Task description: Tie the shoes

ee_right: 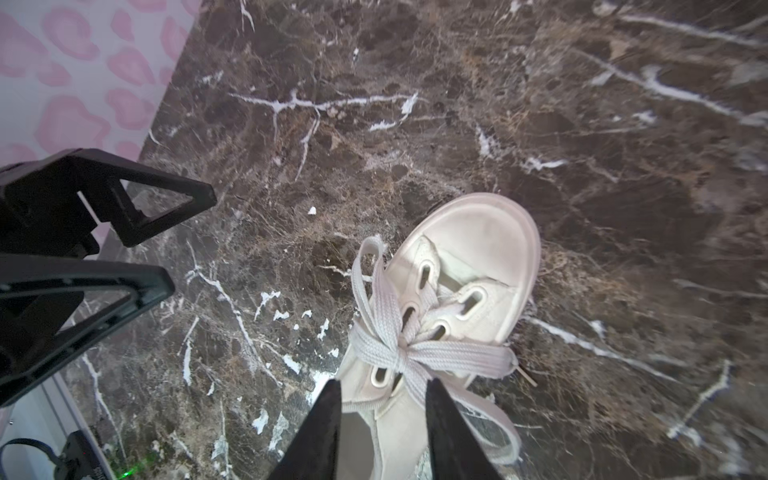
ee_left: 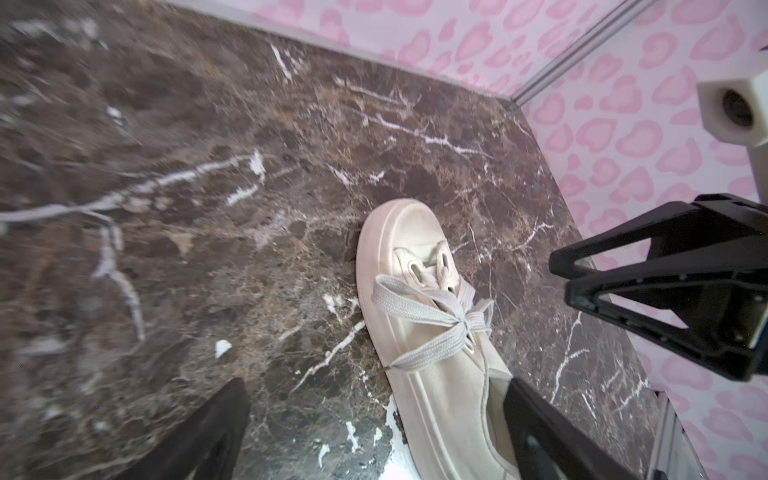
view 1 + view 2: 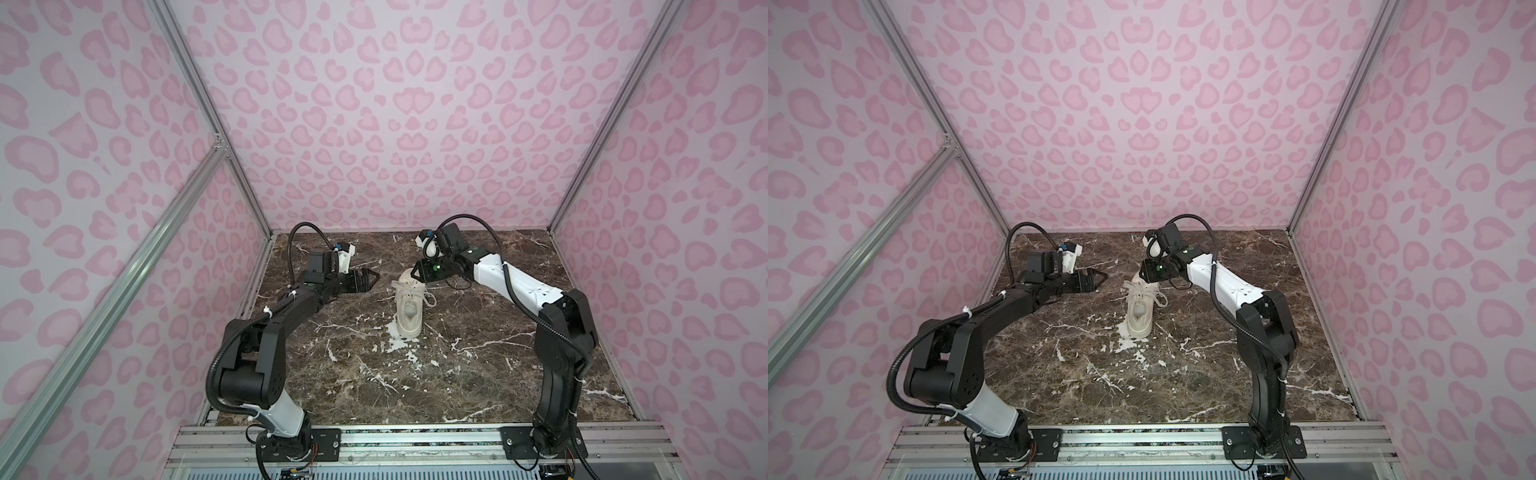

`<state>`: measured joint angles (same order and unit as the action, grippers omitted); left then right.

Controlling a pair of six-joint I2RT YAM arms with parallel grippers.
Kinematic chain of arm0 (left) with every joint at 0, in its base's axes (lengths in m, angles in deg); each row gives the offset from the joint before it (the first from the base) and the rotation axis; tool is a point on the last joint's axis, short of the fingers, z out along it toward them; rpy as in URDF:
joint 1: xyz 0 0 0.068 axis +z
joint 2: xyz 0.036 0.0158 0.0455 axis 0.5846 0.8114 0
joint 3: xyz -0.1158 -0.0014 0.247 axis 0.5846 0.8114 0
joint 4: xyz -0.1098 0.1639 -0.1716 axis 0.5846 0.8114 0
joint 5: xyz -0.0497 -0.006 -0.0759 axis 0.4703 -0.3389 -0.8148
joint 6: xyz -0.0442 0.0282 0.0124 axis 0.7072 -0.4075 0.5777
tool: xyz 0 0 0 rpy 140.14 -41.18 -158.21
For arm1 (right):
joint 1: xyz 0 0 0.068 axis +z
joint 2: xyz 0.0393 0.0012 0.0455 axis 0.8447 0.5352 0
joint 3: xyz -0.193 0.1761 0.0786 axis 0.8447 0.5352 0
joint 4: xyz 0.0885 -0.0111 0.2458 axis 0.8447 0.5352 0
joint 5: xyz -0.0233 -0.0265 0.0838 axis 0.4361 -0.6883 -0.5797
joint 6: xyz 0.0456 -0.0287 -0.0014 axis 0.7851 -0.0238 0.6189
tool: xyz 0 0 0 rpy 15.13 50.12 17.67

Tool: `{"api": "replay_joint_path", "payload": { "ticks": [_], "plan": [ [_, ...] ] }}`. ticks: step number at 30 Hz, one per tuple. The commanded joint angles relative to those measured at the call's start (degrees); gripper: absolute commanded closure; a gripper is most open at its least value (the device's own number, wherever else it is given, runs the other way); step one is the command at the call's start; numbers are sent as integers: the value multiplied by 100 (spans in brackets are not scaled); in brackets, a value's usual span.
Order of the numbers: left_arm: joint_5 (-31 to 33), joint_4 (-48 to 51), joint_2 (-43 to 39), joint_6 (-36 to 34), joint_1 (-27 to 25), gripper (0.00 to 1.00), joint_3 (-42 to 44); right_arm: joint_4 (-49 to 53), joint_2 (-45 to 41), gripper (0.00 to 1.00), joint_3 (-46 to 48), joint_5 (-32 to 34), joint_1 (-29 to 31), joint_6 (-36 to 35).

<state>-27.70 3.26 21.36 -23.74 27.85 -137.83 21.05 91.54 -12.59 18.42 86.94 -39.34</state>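
One cream sneaker (image 3: 409,309) stands on the marble table, toe to the back, also in the other top view (image 3: 1139,311). Its flat laces (image 1: 401,353) form a bow over the tongue, with loops to both sides (image 2: 432,328). My left gripper (image 3: 371,280) hangs left of the shoe and apart from it, its jaws spread wide and empty (image 2: 376,399). My right gripper (image 3: 414,273) hovers over the toe end. In the right wrist view its fingers stand partly apart (image 1: 384,395) just behind the bow, with no lace between them.
The dark brown marble tabletop (image 3: 478,374) has white veins and a white patch (image 3: 397,338) by the shoe's heel. Pink patterned walls (image 3: 395,145) close in the back and sides. An aluminium rail (image 3: 415,440) carries both arm bases at the front.
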Motion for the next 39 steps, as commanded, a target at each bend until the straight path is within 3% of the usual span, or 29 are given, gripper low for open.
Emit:
{"api": "replay_joint_path", "payload": {
  "ticks": [1, 5, 7, 8, 9, 13, 18, 23, 27, 31, 34, 39],
  "plan": [
    [282, -237, -573, -261, 161, 2, 177, -74, -361, 55, 209, -25, -161, -6],
    [1242, -649, -1587, -420, 213, 2, 677, -411, -1076, 32, 1015, 163, -490, -37],
    [2350, -965, -2082, -220, 213, 2, 968, -610, -1425, 19, 1448, 246, -698, -29],
    [2853, -1124, -2336, -244, 213, 2, 1157, -707, -1598, 7, 1677, 279, -817, -11],
    [3103, -1356, -2541, -447, 212, 2, 1373, -783, -1733, 2, 1856, 298, -933, 0],
    [3855, -1814, -3123, -1271, 212, 2, 2096, -1212, -2351, 2, 2731, 694, -1358, 3],
    [4408, -2285, -3001, -1082, 223, 2, 2663, -2377, -3089, 2, 4063, 1823, -1625, -68],
    [4979, -3195, -2436, -1108, 226, 2, 3016, -4357, -3861, 2, 5835, 3095, -1779, -162],
    [4864, -3665, -2137, -1263, 234, 2, 3223, -5532, -3932, 1, 6641, 3917, -1842, -531],
    [5061, -3793, -1925, -1507, 231, 2, 3456, -5421, -3802, 2, 6548, 4056, -2058, -835],
    [4784, -4245, -1884, -1471, 246, 2, 3772, -5537, -3713, 2, 6670, 4117, -2155, -932],
    [4510, -5101, -1145, -1586, 393, 2, 3846, -7487, -3718, 1, 7622, 4116, -2269, -1278]
  ]
}}
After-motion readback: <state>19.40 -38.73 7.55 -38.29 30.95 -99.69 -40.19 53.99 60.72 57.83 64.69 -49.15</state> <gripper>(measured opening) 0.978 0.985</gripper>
